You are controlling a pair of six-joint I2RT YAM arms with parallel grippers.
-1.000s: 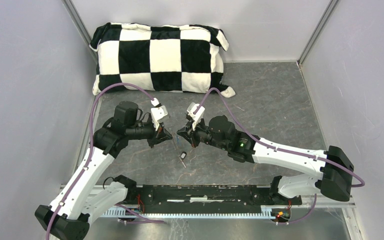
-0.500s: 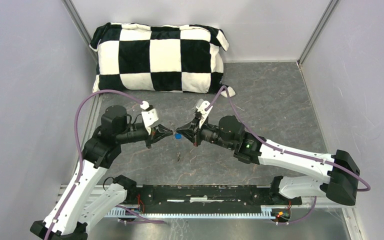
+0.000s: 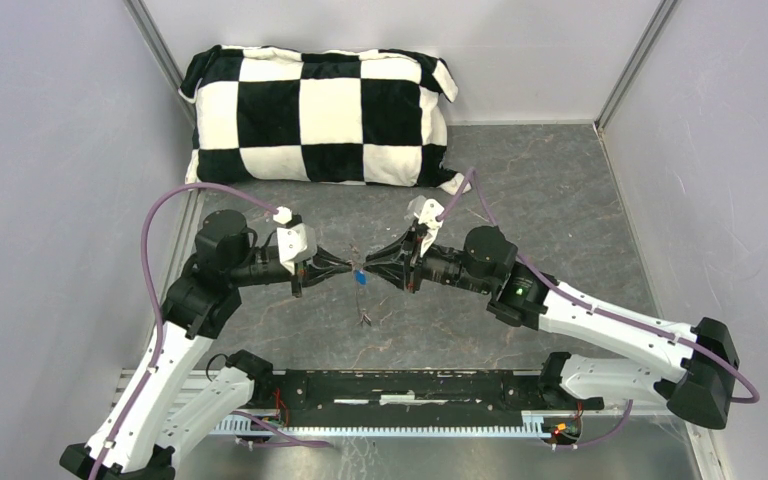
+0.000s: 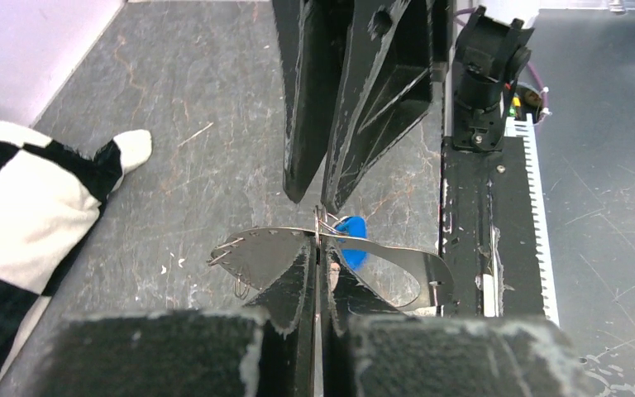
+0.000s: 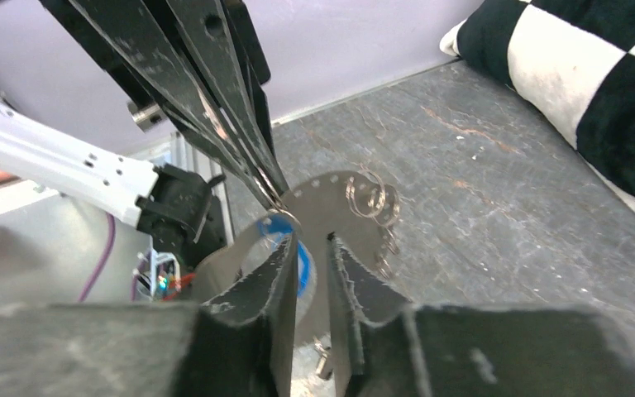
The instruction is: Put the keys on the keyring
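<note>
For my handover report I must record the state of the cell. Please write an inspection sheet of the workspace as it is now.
Surface: grey marbled table, scratched.
Job's things: keyring above the table in the left gripper; blue key at it; small dark thing below, perhaps the black key.
Clutter: checkered pillow at the far wall; thin pale sliver.
Grippers: left gripper shut on the keyring; right gripper slightly open by the blue key.
Cables: left purple cable and right purple cable loop clear of the keys.
Surroundings: pale walls; black rail at the near edge.
</note>
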